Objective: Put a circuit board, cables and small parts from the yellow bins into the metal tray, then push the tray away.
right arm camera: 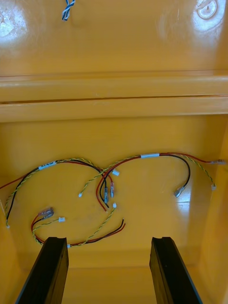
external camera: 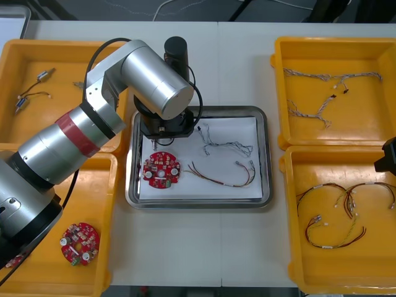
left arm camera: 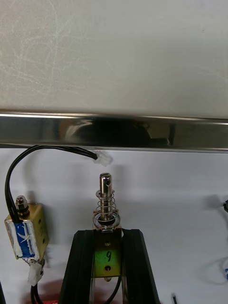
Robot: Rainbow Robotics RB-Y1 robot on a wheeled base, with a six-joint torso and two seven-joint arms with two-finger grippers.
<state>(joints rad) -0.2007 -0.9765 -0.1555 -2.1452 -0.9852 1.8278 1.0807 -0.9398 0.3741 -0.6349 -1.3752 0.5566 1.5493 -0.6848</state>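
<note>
Left wrist view: a small metal part [left arm camera: 106, 209], with a spring and pin on a brass-coloured body, is clamped between the fingers of the left gripper [left arm camera: 108, 233]. It is held over the white inside of the metal tray [left arm camera: 114, 133], near the shiny rim. A second small metal part [left arm camera: 26, 233], wrapped in blue and trailing a black cable [left arm camera: 10, 175], lies just beside the fingers. In the front view, a round red circuit board [external camera: 162, 169], a blue and white cable [external camera: 226, 146] and a red and yellow cable [external camera: 224, 176] are seen in the tray. The right gripper [right arm camera: 109, 247] is held with fingers apart over a bundle of red and yellow cables [right arm camera: 102, 183] in a yellow bin [right arm camera: 156, 137].
</note>
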